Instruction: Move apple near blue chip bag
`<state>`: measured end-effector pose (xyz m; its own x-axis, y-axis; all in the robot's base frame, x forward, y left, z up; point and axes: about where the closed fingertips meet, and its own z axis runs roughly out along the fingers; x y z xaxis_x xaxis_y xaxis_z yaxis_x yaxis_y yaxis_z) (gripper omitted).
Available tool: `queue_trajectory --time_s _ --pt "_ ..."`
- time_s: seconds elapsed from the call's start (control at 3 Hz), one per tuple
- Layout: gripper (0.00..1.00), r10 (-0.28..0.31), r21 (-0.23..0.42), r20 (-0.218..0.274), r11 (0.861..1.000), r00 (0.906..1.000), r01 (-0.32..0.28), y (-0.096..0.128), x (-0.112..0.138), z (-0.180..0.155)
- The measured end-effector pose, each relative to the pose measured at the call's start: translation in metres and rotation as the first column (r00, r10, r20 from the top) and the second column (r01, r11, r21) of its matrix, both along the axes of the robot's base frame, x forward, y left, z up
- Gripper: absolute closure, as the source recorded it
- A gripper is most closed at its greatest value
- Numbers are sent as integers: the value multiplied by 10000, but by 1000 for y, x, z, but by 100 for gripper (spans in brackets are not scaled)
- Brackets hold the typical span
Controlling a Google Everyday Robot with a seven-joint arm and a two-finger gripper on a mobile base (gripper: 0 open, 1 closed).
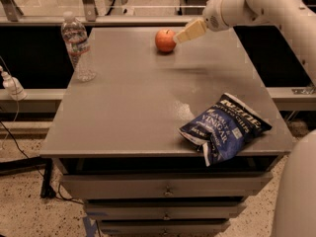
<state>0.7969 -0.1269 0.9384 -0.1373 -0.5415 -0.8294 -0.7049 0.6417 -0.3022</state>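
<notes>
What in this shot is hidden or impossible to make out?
- Camera view: whether the gripper, just right of the apple at the table's far end, touches it; the angle hides any gap.
- The arm: cut off by the top and right edges.
- The blue chip bag: print under "VINEGAR" too small to read.
- The water bottle: label unreadable.

Cut off at right edge: arm (266,4); gripper (183,34) just beside apple (165,40); bag (224,127) small print illegible; bottle (76,46) label blurred.
</notes>
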Motion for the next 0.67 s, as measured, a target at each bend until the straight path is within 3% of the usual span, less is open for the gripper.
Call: queue_trajectory --time_s 0.67 --pt "0 350 780 -1061 9966 9937 -268 26 29 -50"
